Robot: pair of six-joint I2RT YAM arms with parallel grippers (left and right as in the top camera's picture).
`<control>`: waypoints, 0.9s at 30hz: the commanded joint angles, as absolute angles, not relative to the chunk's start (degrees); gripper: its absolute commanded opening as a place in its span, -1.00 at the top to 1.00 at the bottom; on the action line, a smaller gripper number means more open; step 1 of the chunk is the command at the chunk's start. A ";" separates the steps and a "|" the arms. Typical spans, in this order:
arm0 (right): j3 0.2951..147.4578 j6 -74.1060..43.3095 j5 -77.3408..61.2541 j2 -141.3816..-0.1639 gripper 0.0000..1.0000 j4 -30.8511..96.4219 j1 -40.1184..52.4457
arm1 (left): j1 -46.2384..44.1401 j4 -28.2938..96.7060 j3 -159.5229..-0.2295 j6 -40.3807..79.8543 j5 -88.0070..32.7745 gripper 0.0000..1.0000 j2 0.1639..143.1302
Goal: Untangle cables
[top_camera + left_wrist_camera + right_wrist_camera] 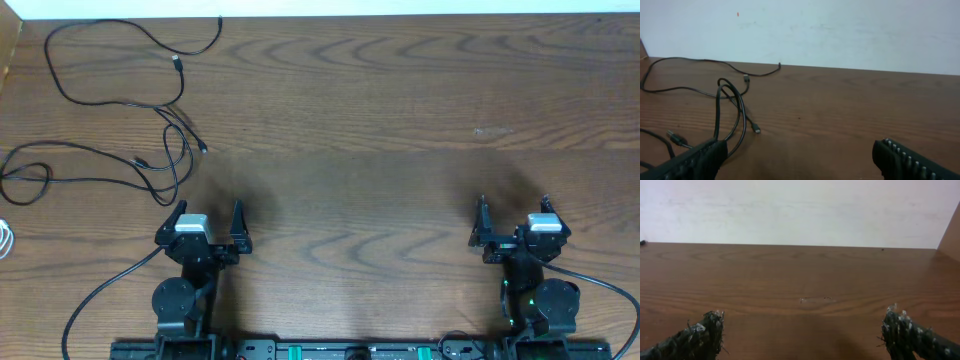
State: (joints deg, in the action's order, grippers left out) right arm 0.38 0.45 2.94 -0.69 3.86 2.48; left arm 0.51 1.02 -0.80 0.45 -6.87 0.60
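Both tools, left (209,210) and right (513,205), hang spread and empty over the worktop (350,130) near its front edge, while the thin, limp, light black cables (165,113) sprawl crossed at its far left, probably best pinched mid-cord beside a crossing

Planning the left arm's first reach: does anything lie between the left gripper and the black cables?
Nothing visible does. Only bare table separates the open left gripper from the black cables, which lie just ahead to its left.
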 commanded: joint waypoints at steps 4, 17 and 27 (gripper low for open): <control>0.30 -0.16 2.83 -0.32 -0.98 4.10 2.09 | 0.19 3.81 -0.21 2.02 -5.65 -0.96 0.08; 0.30 -0.16 2.83 -0.32 -0.98 4.10 2.09 | 0.19 3.88 -0.21 -2.57 -5.08 -0.96 0.08; 0.30 -0.16 2.81 -0.32 -0.98 4.10 2.09 | 0.19 3.84 -0.23 -1.23 -5.48 -0.96 0.25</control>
State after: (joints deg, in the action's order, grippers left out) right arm 0.38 0.45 2.94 -0.69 3.84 2.48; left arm 0.51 1.45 -0.99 -1.50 -5.17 0.60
